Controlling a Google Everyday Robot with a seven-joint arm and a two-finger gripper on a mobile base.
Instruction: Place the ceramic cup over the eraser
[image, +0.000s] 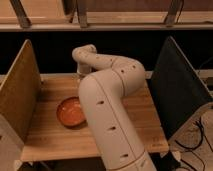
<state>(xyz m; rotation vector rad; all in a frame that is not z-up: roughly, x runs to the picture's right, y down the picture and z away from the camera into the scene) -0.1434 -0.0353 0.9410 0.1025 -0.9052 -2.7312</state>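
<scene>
My white arm (107, 95) rises from the front of the wooden table (55, 140) and bends over its back left part. The gripper (80, 74) hangs down from the wrist near the table's back edge, behind the orange bowl, and is mostly hidden by the arm. The ceramic cup and the eraser do not show; the arm covers the middle of the table where they could be.
An orange bowl (70, 112) sits on the table's left half, touching the arm's outline. A tan side panel (17, 97) stands on the left and a dark panel (180, 90) on the right. Cables (197, 137) lie on the floor at right.
</scene>
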